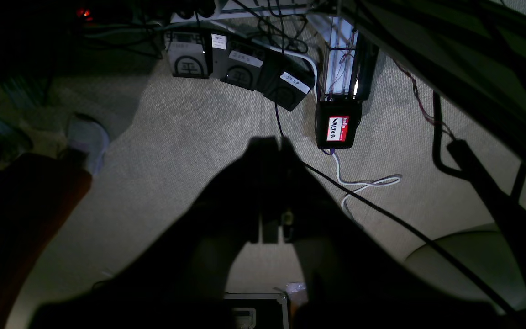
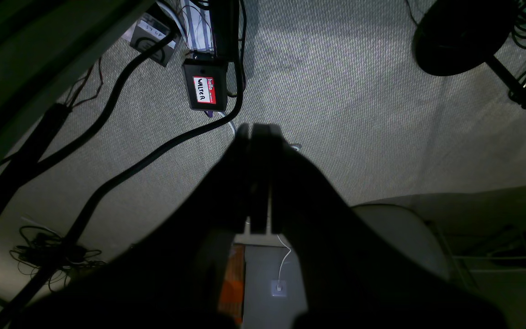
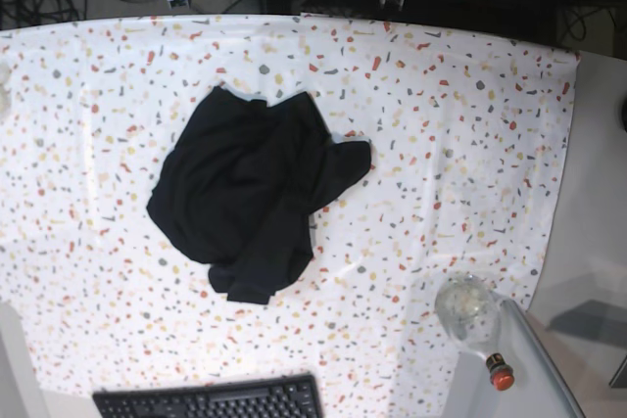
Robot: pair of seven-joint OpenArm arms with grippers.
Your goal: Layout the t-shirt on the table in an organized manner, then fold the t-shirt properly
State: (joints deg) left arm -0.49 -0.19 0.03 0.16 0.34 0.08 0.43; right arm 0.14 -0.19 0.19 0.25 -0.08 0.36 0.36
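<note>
The black t-shirt [image 3: 250, 193] lies crumpled in a heap near the middle of the table [image 3: 460, 124], which is covered in white cloth with coloured flecks. Parts of both arms show at the top edge of the base view. In the left wrist view my left gripper [image 1: 270, 144] is a dark silhouette with its fingers pressed together, shut on nothing, hanging over carpeted floor. My right gripper [image 2: 259, 130] looks the same in the right wrist view, shut and empty above the carpet. Neither wrist view shows the t-shirt or the table top.
A black keyboard [image 3: 211, 400] lies at the table's front edge. A clear round object [image 3: 467, 307] and a small red-capped item [image 3: 500, 371] sit at the front right. Under the table are cables, labelled black boxes [image 1: 338, 130] and a fan base [image 2: 461, 34].
</note>
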